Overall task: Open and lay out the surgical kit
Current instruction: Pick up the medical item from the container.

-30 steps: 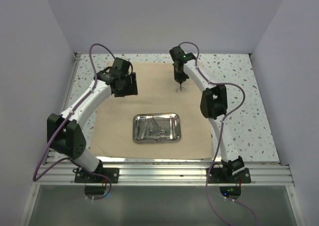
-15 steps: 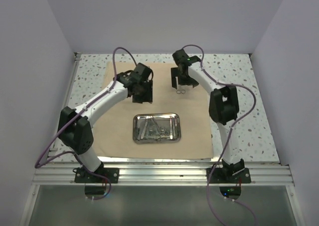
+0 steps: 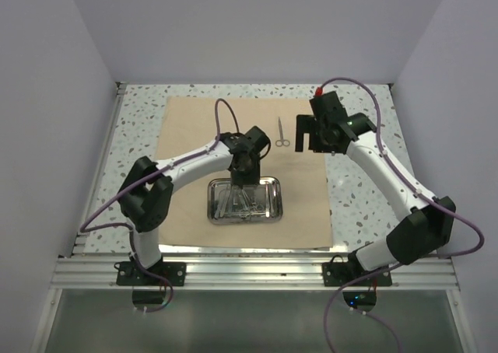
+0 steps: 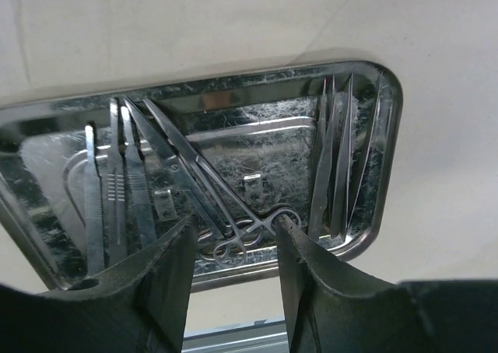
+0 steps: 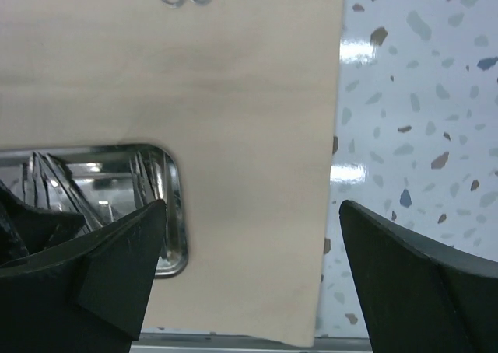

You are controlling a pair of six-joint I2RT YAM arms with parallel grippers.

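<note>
The tan cloth wrap lies spread flat on the table. The steel tray sits at its middle with several slim instruments in it. One pair of scissors lies alone on the cloth behind the tray. My left gripper hangs over the tray's far edge. In the left wrist view it is part open and empty, above the ring handles of the forceps. Tweezers lie at the tray's right end. My right gripper stands wide open and empty, right of the scissors.
The speckled table shows around the cloth. White walls close in the left, right and back. An aluminium rail carries both arm bases at the near edge. In the right wrist view, the cloth's right edge lies between the fingers.
The right gripper opened, left the scissors lying on the cloth and drew back to the right. The left arm swung from the cloth's far left to over the tray, its jaws narrowing.
</note>
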